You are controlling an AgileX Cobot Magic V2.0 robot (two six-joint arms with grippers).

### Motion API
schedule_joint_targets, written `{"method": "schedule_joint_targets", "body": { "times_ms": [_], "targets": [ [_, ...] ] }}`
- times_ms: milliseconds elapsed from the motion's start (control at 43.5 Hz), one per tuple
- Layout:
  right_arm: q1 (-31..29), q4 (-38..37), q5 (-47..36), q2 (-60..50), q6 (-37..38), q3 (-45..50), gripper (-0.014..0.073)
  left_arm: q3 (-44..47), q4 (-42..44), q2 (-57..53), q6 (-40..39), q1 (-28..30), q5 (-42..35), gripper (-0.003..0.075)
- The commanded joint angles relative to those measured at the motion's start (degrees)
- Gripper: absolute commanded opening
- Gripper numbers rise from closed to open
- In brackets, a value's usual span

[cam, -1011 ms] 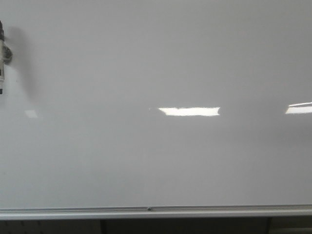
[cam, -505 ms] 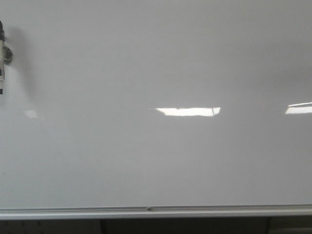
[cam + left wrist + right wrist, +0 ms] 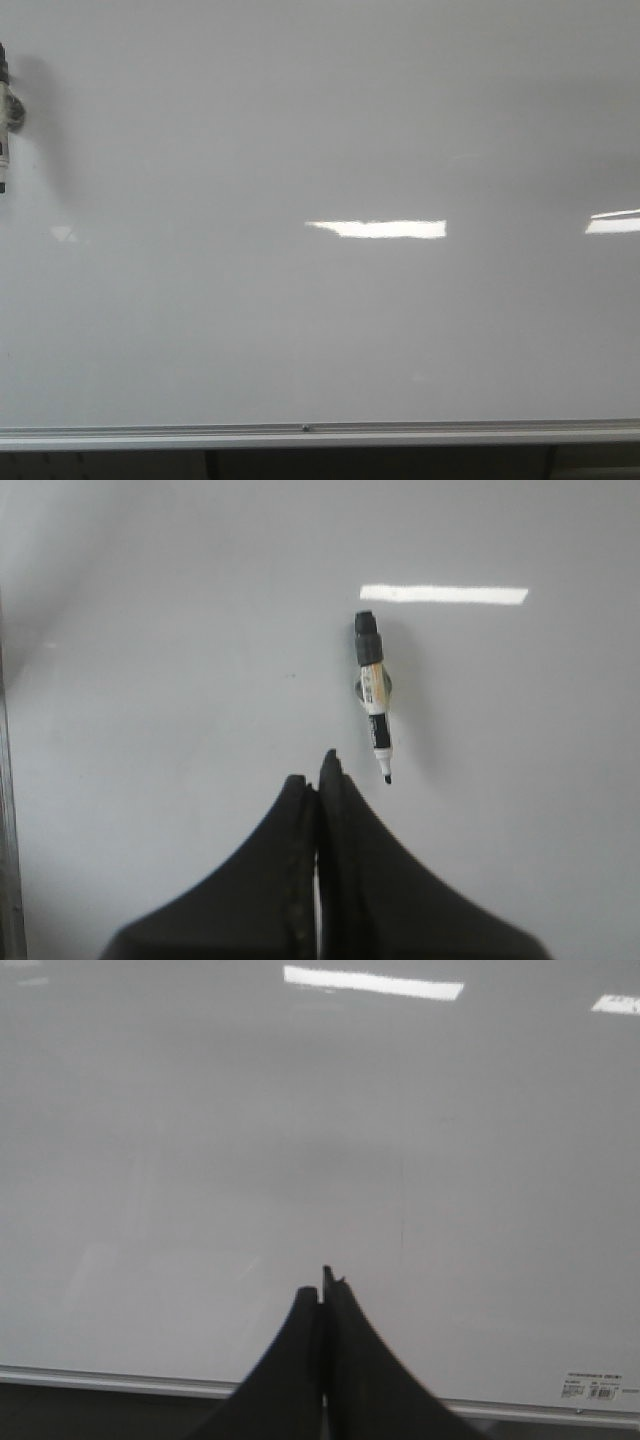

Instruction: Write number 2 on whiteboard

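The whiteboard (image 3: 320, 130) fills the front view, glossy grey-white and blank; no number 2 shows on it. A black-and-white marker (image 3: 373, 693) hangs on the board, tip down; in the front view it sits at the far left edge (image 3: 4, 110). My left gripper (image 3: 318, 780) is shut and empty, just short of the marker's tip. My right gripper (image 3: 323, 1290) is shut and empty, facing the bare lower board (image 3: 320, 1140). Neither gripper shows in the front view.
A silver tray rail (image 3: 320, 434) runs along the board's lower edge, also in the right wrist view (image 3: 100, 1380). A small label (image 3: 590, 1385) sits at the board's lower corner. Light reflections (image 3: 378, 229) lie on the board.
The light reflection in the middle of the board has shifted slightly left. The marker and the board look the same.
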Motion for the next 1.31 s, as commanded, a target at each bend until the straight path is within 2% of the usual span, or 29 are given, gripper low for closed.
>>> {"method": "schedule_joint_targets", "body": {
  "times_ms": [0, 230, 299, 367, 413, 482, 505, 574, 597, 643, 988, 1286],
  "targets": [
    [0.05, -0.64, -3.20, 2.52, -0.46, -2.11, -0.0066, -0.92, -0.47, 2.02, -0.04, -0.28, -3.84, -0.0020],
    [0.05, -0.52, -2.77, 5.16, -0.46, -2.11, -0.0058, -0.55, -0.62, 4.91, -0.04, -0.28, -1.88, -0.0020],
    [0.05, -0.42, -2.61, 5.16, -0.46, -2.11, 0.0000, -0.55, -0.62, 5.73, -0.04, -0.28, -1.65, -0.0007],
    [0.05, -0.42, -2.48, 5.16, -0.46, -2.11, 0.0104, -0.55, -0.62, 6.60, -0.04, -0.28, -1.65, 0.0069],
    [0.05, -0.42, -2.16, 5.16, -0.46, -2.11, 0.0196, -0.55, -0.62, 7.11, -0.04, -0.28, -1.75, 0.0148],
    [0.05, -0.42, -1.95, 5.16, -0.46, -2.11, 0.0366, -0.55, -0.62, 7.81, -0.04, -0.28, -2.16, 0.0294],
    [0.05, -0.42, -1.87, 5.16, -0.46, -2.11, 0.0414, -0.55, -0.62, 8.15, -0.04, -0.28, -2.40, 0.0362],
    [0.05, -0.42, -1.74, 5.16, -0.46, -2.11, 0.0542, -0.55, -0.62, 9.03, -0.04, -0.28, -2.90, 0.0494],
    [0.05, -0.42, -1.74, 5.16, -0.46, -2.11, 0.0568, -0.55, -0.62, 9.48, -0.04, -0.28, -3.03, 0.0535],
    [0.05, -0.42, -1.74, 5.16, -0.46, -2.11, 0.0601, -0.55, -0.91, 10.19, -0.04, -0.28, -3.18, 0.0567],
    [0.05, -0.42, -1.69, 5.16, -0.46, -2.11, 0.0602, -3.85, -2.93, 19.99, 1.36, -4.70, -6.23, 0.0566],
    [0.05, -0.42, -1.74, 5.16, -0.46, -2.11, 0.0602, -8.05, -7.52, 32.76, 1.36, -4.82, -10.44, 0.0566]
  ]
}}
